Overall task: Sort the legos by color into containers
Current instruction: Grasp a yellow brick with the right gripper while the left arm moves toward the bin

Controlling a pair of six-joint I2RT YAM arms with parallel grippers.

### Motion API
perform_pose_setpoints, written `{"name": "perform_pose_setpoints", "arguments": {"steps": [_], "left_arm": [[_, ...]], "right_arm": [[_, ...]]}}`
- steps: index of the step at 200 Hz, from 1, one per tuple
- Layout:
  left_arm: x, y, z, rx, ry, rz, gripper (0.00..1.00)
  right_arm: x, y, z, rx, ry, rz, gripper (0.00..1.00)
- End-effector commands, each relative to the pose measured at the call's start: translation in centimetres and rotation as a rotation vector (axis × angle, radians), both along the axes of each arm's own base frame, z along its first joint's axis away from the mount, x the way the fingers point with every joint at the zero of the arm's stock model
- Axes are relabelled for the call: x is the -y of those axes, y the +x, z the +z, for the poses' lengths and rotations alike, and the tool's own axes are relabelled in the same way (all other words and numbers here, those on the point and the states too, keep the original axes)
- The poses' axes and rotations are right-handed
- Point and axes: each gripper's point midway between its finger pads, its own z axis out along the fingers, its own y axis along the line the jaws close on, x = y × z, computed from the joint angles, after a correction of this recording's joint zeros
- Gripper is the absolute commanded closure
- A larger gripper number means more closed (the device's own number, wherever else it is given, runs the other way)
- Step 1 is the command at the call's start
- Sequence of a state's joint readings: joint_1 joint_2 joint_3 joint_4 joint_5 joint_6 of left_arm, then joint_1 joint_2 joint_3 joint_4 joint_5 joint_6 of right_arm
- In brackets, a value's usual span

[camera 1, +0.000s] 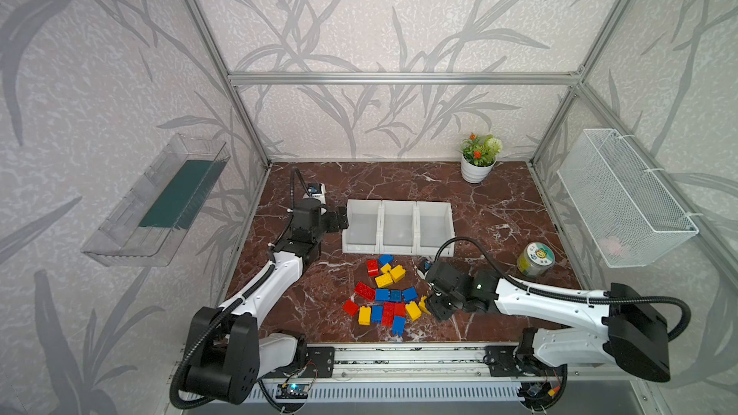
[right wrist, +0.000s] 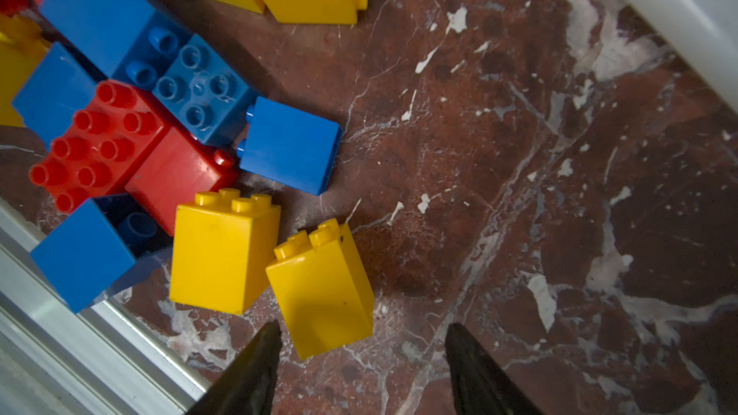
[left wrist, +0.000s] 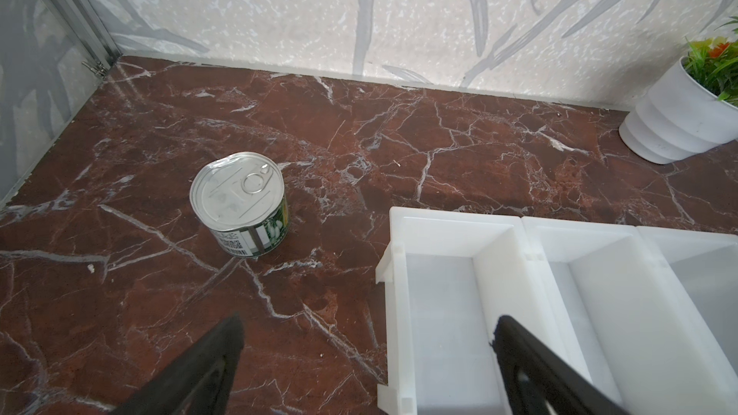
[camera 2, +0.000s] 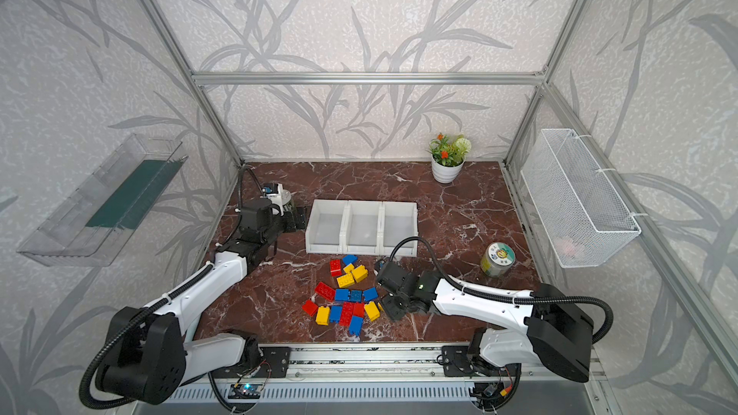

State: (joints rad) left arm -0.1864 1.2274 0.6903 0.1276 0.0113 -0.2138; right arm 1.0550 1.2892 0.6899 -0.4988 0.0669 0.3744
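Okay, my right gripper (right wrist: 361, 337) is spread around the tilted yellow brick (right wrist: 319, 289) at the edge of the brick pile (camera 1: 387, 297), not touching it. I'd square up, squeeze the flat sides and lift straight. My left gripper (left wrist: 367, 329) is spread wide and empty by the end bin. All three bins (camera 1: 381, 217) look empty, and the pile sits on the table (camera 1: 499, 209) just in front of them.

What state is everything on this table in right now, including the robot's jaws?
White bins: all three empty.
Lego bricks: loose cluster outside the bins, unsorted.
Yellow brick: lying on its side, ungripped.
Left gripper: jaws wide open, empty.
Right gripper: jaws apart around that brick's end.
Pull-tab can: upright, sealed.
Potted plant: upright.
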Motion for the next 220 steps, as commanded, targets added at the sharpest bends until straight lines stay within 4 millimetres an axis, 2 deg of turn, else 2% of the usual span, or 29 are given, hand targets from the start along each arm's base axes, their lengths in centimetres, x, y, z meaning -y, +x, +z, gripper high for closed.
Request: {"name": "perform_pose_setpoints", "arguments": {"steps": [1, 71, 98, 122, 146, 174, 188, 220], "left_arm": [[0.1, -0.6, 0.3, 0.005, -0.011, -0.002, 0.01], [0.5, -0.8, 0.1, -0.001, -0.030, -0.011, 0.01], [0.7, -1.2, -0.1, -0.014, -0.029, -0.019, 0.01], [0.6, -1.6, -0.3, -0.019, -0.024, -0.017, 0.01], [0.6, -1.7, -0.3, -0.015, -0.027, -0.015, 0.01], [0.9, -1.6, -0.3, -0.018, -0.034, -0.023, 0.01], [1.1, -1.6, -0.3, -0.023, -0.038, -0.033, 0.01], [1.2, -1.9, -0.6, -0.033, -0.038, -0.036, 0.01]], "right_arm": [[-0.1, -0.7, -0.5, -0.019, 0.002, 0.011, 0.35], [-1.5, -0.5, -1.4, -0.006, 0.003, 0.024, 0.42], [-1.6, -0.3, -2.1, -0.004, -0.012, 0.021, 0.53], [-1.3, -0.1, -1.7, 0.014, -0.012, 0.010, 0.63], [-0.9, 0.6, 0.0, 0.067, -0.003, -0.013, 0.68], [-0.4, 3.0, 3.4, 0.193, 0.013, -0.033, 0.69], [-0.6, 4.7, 5.6, 0.257, 0.048, -0.030, 0.69], [1.6, 11.0, 9.1, 0.351, 0.091, -0.162, 0.70]]}}
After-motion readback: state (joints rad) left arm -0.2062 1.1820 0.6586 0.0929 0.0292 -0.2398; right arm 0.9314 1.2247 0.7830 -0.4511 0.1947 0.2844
